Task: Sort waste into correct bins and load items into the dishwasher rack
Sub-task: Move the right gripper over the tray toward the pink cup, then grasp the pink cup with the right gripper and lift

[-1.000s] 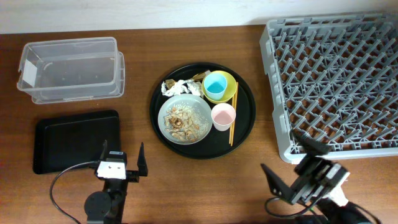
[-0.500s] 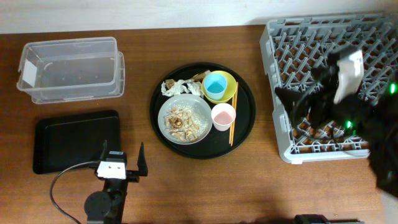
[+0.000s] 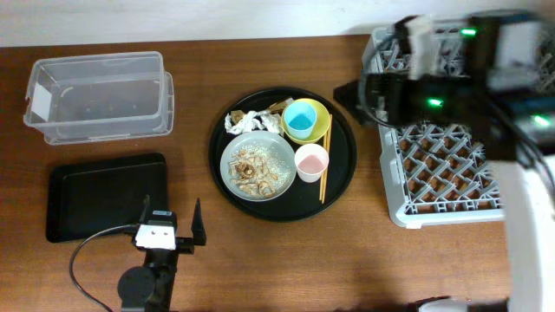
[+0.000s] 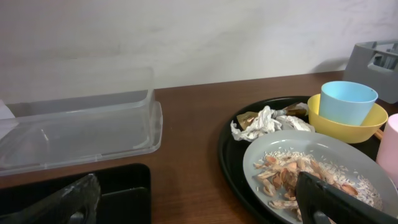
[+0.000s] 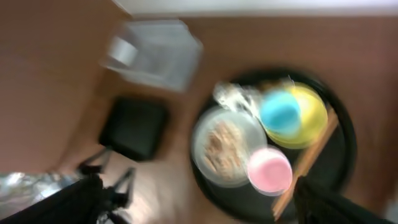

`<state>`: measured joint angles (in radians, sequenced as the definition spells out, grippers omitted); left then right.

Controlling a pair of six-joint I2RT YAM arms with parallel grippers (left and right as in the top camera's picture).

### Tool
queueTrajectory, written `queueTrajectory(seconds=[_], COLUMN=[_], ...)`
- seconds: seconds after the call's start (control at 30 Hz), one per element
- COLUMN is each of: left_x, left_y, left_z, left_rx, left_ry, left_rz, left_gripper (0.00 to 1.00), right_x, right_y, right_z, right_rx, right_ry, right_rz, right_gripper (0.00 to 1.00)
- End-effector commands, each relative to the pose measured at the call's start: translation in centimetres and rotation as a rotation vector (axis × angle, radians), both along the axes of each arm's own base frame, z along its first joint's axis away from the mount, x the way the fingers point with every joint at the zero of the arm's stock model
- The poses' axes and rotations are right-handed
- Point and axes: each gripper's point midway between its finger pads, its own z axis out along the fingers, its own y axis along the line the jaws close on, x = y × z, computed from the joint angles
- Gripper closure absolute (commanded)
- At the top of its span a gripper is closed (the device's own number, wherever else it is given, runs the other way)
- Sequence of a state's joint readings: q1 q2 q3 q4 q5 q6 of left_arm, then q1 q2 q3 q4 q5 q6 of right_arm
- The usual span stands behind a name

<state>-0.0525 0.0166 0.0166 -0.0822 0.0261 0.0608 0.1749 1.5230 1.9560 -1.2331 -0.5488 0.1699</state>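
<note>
My right gripper [image 5: 199,190] hangs above the round tray's [image 3: 340,178] edge beside the rack [image 3: 434,173]. Its fingers [image 5: 65,202] are spread and empty, as far as the blur lets me judge, because tissue [image 3: 251,121] and scraps [image 3: 254,171] wait on that tray. My left gripper [image 3: 171,218] rests released near the black bin [image 3: 95,195].

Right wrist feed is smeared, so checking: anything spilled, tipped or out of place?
Nothing stands out. Blue cup sits upright in the yellow-green bowl, pink cup upright beside the plate, food scraps on the plate, all inside the round black tray.
</note>
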Motion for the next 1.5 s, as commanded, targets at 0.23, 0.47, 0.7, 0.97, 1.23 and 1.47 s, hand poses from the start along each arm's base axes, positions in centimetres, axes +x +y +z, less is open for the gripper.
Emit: queueTrajectory(seconds=[0.23, 0.47, 0.7, 0.97, 1.23, 1.47], left_x=[0.0, 0.0, 0.0, 0.0, 0.0, 0.0], left_y=[0.0, 0.0, 0.0, 0.0, 0.0, 0.0], left_z=[-0.3, -0.3, -0.3, -0.3, -0.3, -0.3], left_rx=[0.012, 0.012, 0.012, 0.012, 0.012, 0.012], left_ry=[0.003, 0.003, 0.003, 0.003, 0.003, 0.003], left_rz=[-0.001, -0.001, -0.001, -0.001, -0.001, -0.001], left_gripper=[0.01, 0.01, 0.01, 0.01, 0.01, 0.01], right_x=[1.1, 0.6, 0.5, 1.3, 1.2, 1.2], right_y=[7.2, 10.2, 10.2, 9.4, 8.3, 8.2], right_z=[-14.7, -21.7, -25.8, -28.5, -31.1, -31.3], right_rx=[-0.587, -0.669, -0.741, -0.800, -0.853, -0.853], right_ry=[0.216, 0.364, 0.449, 0.439, 0.428, 0.430], right_rz=[-0.111, -0.011, 0.005, -0.019, -0.039, -0.039], right_gripper=[0.02, 0.02, 0.18, 0.34, 0.50, 0.69])
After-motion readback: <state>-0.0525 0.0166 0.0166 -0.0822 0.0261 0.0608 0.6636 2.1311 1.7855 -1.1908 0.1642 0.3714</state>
